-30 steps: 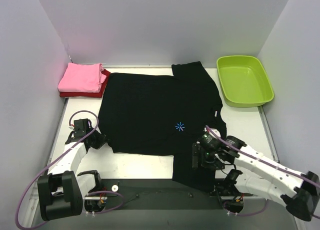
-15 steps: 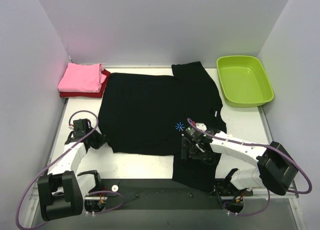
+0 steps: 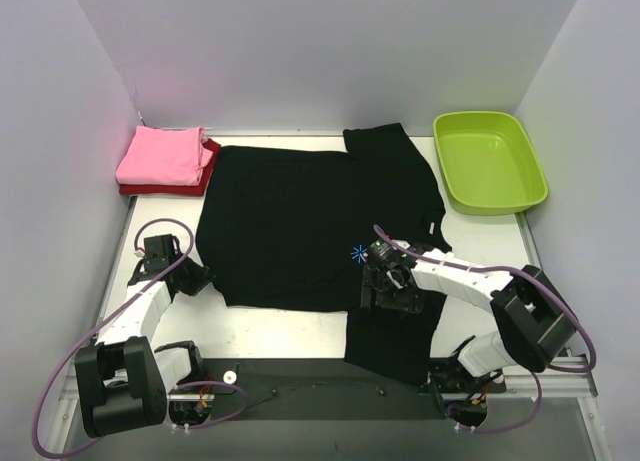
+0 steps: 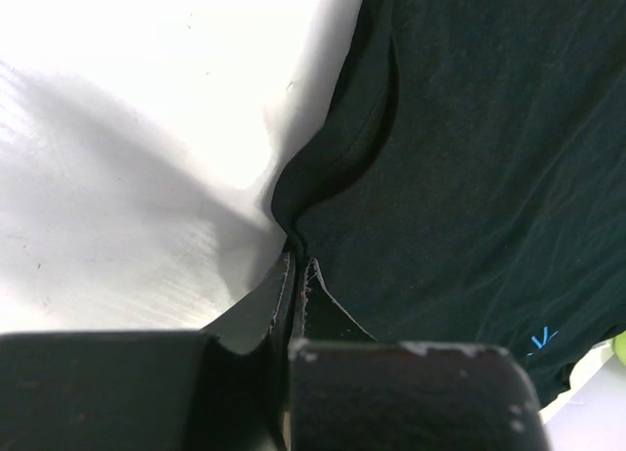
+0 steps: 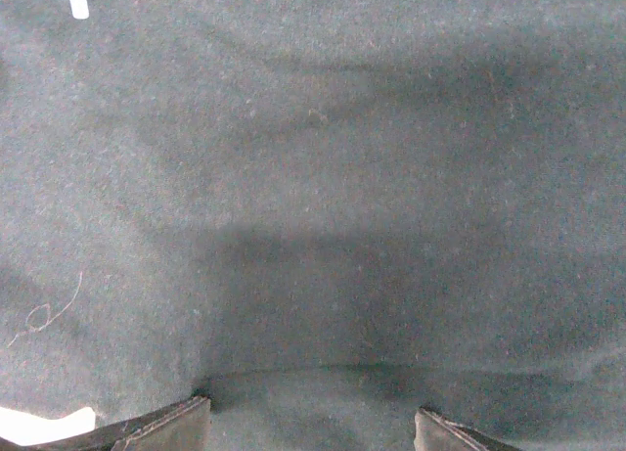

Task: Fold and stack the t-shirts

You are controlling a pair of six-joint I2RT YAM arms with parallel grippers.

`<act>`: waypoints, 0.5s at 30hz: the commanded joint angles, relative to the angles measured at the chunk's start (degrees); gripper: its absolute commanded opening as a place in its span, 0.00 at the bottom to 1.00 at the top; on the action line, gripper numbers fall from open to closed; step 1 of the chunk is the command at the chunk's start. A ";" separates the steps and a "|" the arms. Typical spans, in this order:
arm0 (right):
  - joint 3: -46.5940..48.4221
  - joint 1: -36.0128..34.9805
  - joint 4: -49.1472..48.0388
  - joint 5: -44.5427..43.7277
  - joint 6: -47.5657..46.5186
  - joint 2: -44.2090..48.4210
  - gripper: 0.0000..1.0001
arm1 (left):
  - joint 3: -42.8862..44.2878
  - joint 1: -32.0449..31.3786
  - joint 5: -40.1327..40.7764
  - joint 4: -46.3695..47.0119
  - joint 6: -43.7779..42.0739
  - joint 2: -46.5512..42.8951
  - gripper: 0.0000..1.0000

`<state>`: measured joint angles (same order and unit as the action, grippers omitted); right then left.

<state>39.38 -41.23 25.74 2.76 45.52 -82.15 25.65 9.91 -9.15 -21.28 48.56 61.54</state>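
- The black t-shirt point(image 3: 300, 221) lay spread flat across the middle of the table point(image 3: 280, 331). One part hung over the near edge, and its blue starburst mark point(image 3: 359, 253) faced up.
- The pink t-shirt point(image 3: 160, 153) sat folded on top of the dark red t-shirt point(image 3: 165, 189) in the far left corner. That stack was just beside the black shirt's far left edge.
- The lime-green tub point(image 3: 490, 161) stood in the far right corner, with nothing in it.
- The left gripper point(image 4: 298, 265) was clamped tight on a small pinch of the black shirt's left hem. The cloth puckered into a ridge at the fingertips.
- The right gripper point(image 3: 390, 291) stood with its jaws spread wide and nothing between them, low over the cloth just beside the starburst. The wrist view did not show whether its tips touched the fabric.
- The shirt looked light, limp and thin, so it would probably sag and crease anywhere it was not supported. A single layer could slip out of a shallow pinch.
- Good places to take hold seemed to be the hems and corners. Pinching both ends of one edge would likely let the fold travel evenly.
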 commanded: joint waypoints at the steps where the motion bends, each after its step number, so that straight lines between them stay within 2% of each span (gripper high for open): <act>1: -1.41 1.68 -10.71 0.40 -2.35 -7.67 0.84 | 2.74 0.46 0.80 2.11 1.45 2.26 0.00; 15: 8.25 4.14 -12.38 -2.50 -6.40 -14.53 0.86 | 3.44 0.90 2.47 3.08 3.03 2.01 0.00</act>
<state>47.94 -38.37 31.51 5.76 41.60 -91.90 26.30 10.17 -7.70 -20.34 50.72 64.66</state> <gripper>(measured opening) 0.852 0.029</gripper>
